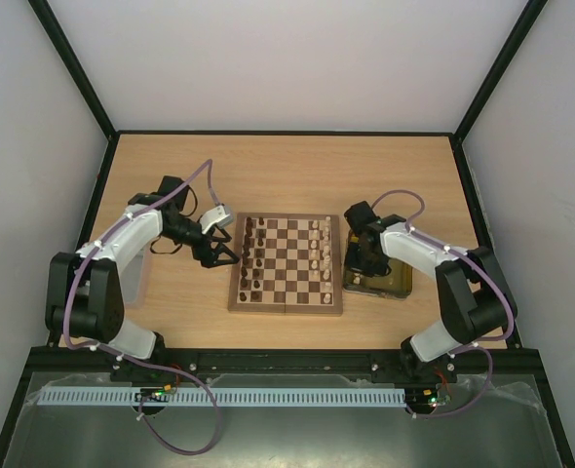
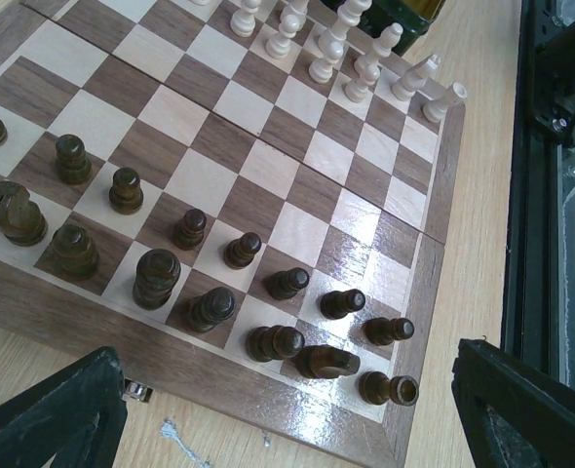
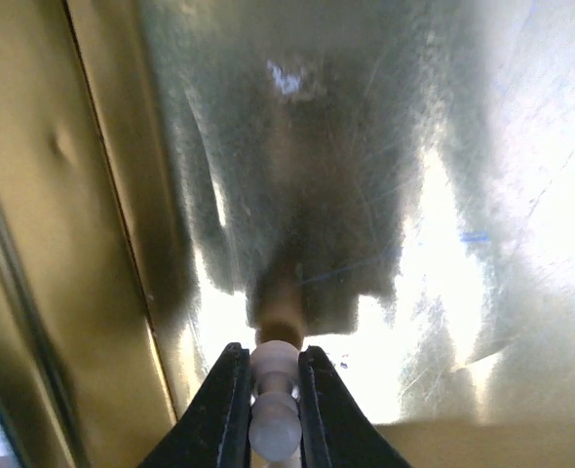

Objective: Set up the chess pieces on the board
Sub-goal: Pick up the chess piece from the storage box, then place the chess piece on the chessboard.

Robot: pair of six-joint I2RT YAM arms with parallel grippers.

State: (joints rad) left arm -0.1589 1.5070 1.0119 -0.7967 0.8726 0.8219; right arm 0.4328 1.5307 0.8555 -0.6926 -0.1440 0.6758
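Clamping a likely light, slick cream chess piece [image 3: 274, 363] by its neck, right gripper [image 3: 273, 353] sits in the three-o'clock tray [image 3: 93, 244]; left gripper [image 1: 222, 259] gapes empty

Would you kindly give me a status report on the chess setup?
Left gripper, jaws open, beside the board. Right gripper, jaws shut on a pale piece in the tray. Nothing blocking.
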